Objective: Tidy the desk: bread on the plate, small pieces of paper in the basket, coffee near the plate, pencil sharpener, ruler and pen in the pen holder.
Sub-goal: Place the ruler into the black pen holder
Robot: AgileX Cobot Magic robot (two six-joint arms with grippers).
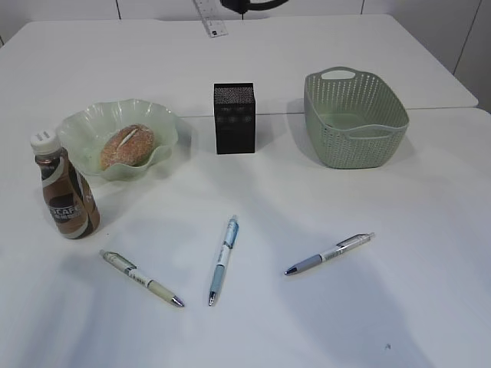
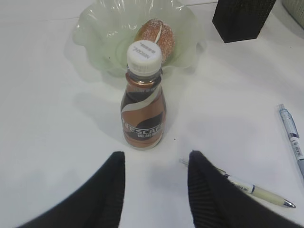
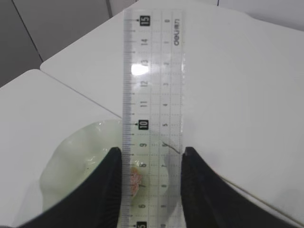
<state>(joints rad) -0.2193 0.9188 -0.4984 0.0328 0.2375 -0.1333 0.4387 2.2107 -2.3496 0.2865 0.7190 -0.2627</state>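
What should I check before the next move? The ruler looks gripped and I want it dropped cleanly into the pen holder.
1. Right gripper shut on the clear ruler, a finger on each long edge: ok.
2. Ruler above the pen holder: not ok; its end shows at the top of the exterior view, behind the holder.
3. Holder upright: ok.
4. Space inside the holder: cannot tell.
5. Left gripper open, hovering near the coffee bottle, away from the holder: ok.
6. Three pens on the table, clear of the holder: ok.
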